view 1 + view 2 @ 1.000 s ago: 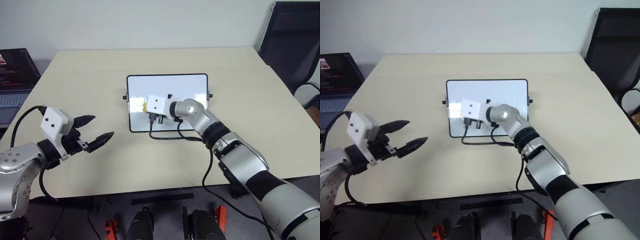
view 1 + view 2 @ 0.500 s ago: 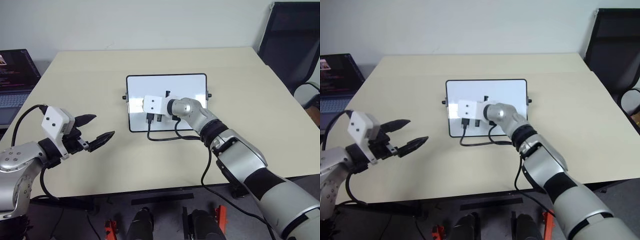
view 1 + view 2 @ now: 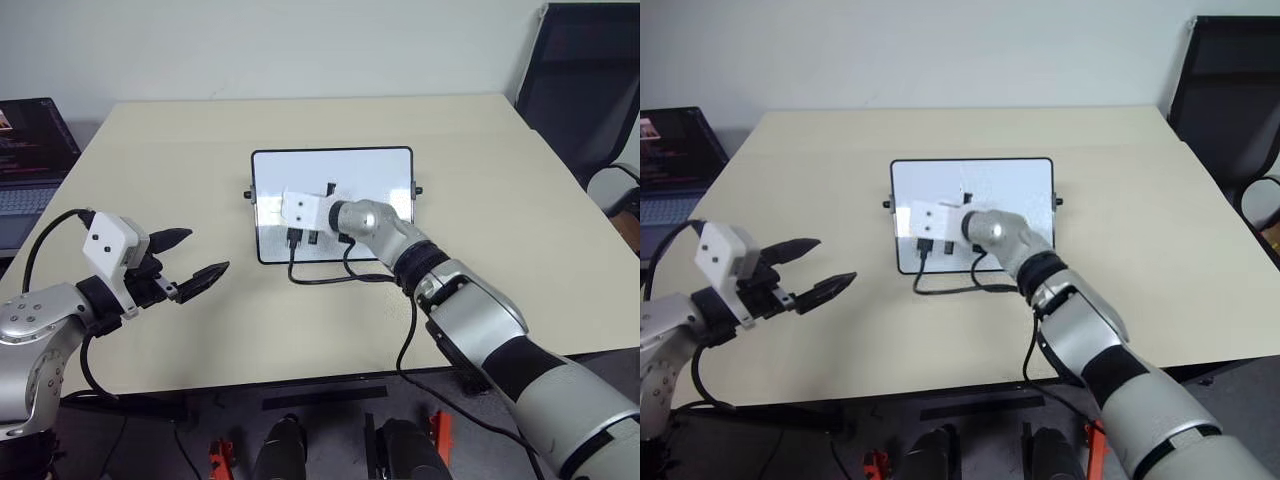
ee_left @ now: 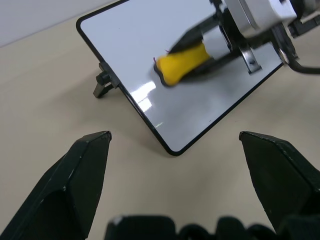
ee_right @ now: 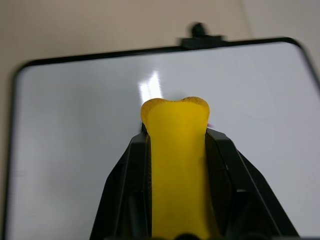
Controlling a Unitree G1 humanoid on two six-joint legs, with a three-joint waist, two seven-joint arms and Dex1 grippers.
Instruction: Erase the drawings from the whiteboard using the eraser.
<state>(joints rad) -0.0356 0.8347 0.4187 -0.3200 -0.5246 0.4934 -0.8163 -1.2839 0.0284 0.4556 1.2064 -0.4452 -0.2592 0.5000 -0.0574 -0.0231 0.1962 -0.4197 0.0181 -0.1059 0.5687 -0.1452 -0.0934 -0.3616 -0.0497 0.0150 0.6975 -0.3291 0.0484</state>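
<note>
I see the whiteboard [image 3: 985, 190] propped up on the beige table [image 3: 1140, 250], my right gripper [image 3: 908, 218] reaching across its left part (a black cable [image 3: 950, 288] loops off its near edge). My left gripper [image 3: 810, 265] hovers spread, well apart. A laptop [image 3: 675, 160] sits far left.

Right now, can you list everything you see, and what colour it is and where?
whiteboard: one, white with a black frame, middle of the table.
eraser: one, yellow, pressed on the whiteboard's left part.
drawings: a small dark mark on the whiteboard, beside the right claw.
table: one, beige, under everything.
laptop: one, dark, far left.
chair: one, black, far right.
left claw: one, black fingers open, above the table's left side.
right claw: one, black fingers shut on the eraser.
</note>
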